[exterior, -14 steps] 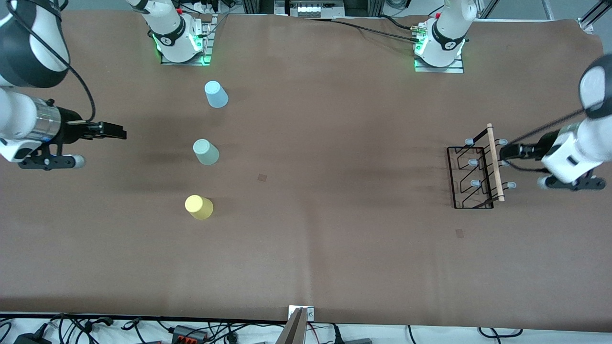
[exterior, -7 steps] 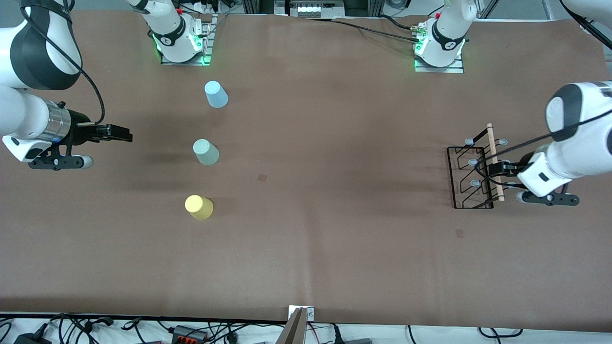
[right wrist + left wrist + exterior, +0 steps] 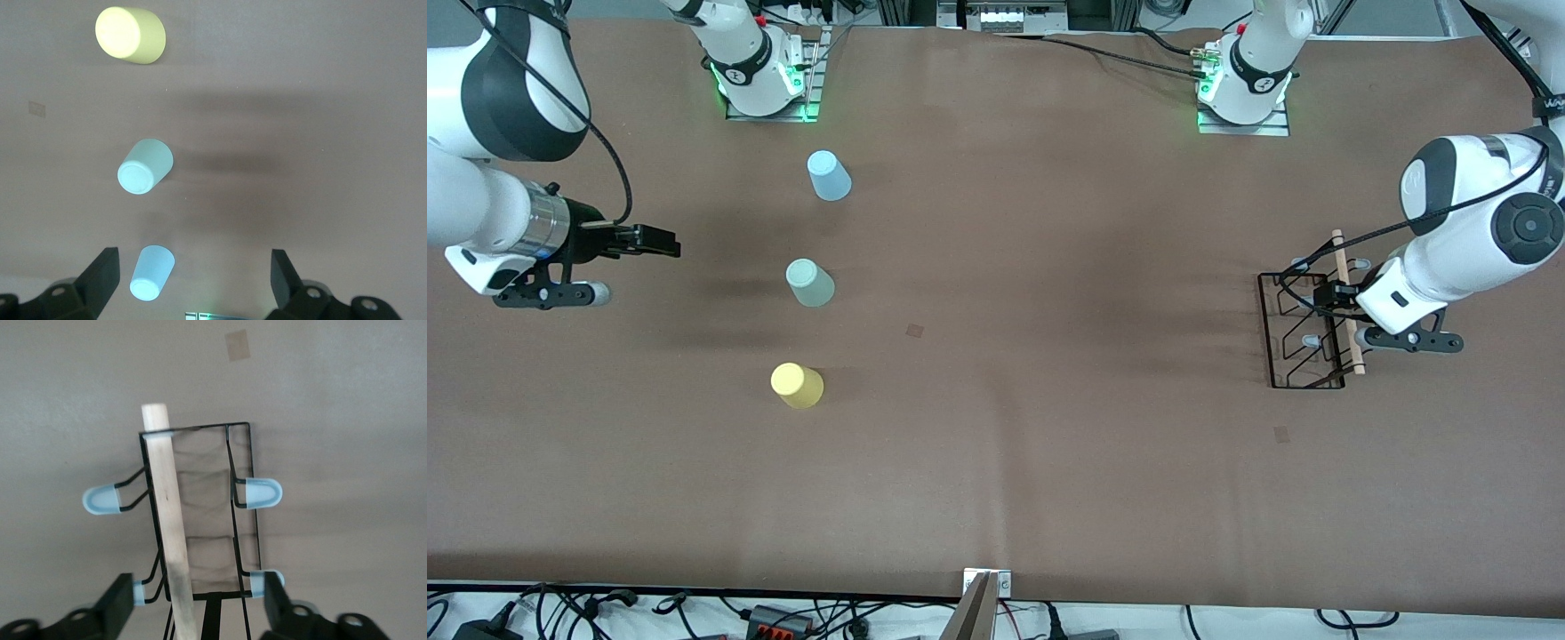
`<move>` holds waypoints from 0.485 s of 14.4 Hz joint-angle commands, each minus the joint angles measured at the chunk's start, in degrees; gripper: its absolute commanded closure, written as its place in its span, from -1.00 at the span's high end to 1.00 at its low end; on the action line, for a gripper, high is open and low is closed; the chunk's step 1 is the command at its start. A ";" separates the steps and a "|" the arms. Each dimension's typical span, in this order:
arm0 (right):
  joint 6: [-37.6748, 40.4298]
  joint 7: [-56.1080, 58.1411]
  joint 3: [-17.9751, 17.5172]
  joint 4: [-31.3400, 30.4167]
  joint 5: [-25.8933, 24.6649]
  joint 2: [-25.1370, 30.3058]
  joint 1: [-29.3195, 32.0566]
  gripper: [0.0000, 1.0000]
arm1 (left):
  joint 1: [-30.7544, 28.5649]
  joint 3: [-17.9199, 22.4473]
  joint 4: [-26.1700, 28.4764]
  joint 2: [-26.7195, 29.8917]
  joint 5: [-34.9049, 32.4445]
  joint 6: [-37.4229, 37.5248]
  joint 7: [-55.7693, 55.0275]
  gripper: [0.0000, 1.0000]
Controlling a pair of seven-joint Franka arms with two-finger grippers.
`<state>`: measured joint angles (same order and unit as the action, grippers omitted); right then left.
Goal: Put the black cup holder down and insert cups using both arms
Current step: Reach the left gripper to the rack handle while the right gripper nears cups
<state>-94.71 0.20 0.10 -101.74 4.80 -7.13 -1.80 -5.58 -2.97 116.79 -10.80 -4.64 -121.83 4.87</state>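
Rack [image 3: 1303, 331] of black wire stands near the bench edge at the left arm's end, wooden handle [image 3: 169, 528] on top. The left gripper [image 3: 197, 607] hangs over it, fingers spread either side of the handle, likely lining up a grasp. Three upturned cups [image 3: 810, 284] sit in a row toward the right arm's end, where the right gripper [image 3: 195, 279] hovers, spread and empty.

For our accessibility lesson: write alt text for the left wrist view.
The left tool, fingers open, hovers over the black cup holder, straddling its wooden rod handle. The wire rack stands on the brown table; its pale blue-tipped pegs are empty.
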 commanded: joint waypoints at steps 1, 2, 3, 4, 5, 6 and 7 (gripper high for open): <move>-1.87 -0.38 0.08 -3.63 0.47 2.99 -1.44 1.00 | -0.92 -0.20 3.36 2.09 -1.33 -2.36 0.84 0.49; -3.10 -0.46 0.08 -5.73 0.47 4.04 -1.45 1.00 | -1.27 -0.20 3.36 1.92 -1.33 -2.71 0.84 0.41; -5.54 -0.46 0.08 -8.97 0.38 5.79 -1.45 1.00 | -1.36 -0.20 3.45 1.83 -1.33 -3.24 0.84 0.37; -7.92 -0.46 0.08 -12.22 0.38 7.81 -1.53 1.00 | -1.36 -0.20 3.45 1.83 -1.33 -3.24 0.84 0.29; -9.77 -0.38 -0.01 -14.77 0.38 9.22 -1.54 1.00 | -1.36 -0.20 3.45 1.74 -1.33 -3.24 0.84 0.24; -9.87 -0.38 -0.01 -15.41 0.38 9.67 -1.71 1.00 | -1.36 -0.20 3.45 1.66 -1.33 -3.24 0.84 0.10; -9.70 -0.38 -0.01 -15.41 0.38 9.68 -2.23 1.00 | -1.36 -0.20 3.45 1.39 -1.33 -3.24 0.84 -0.06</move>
<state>-102.61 0.17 0.04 -113.14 4.80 -1.01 -3.21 -6.58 -2.92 118.66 -10.69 -4.64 -124.14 4.96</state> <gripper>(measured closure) 0.000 0.388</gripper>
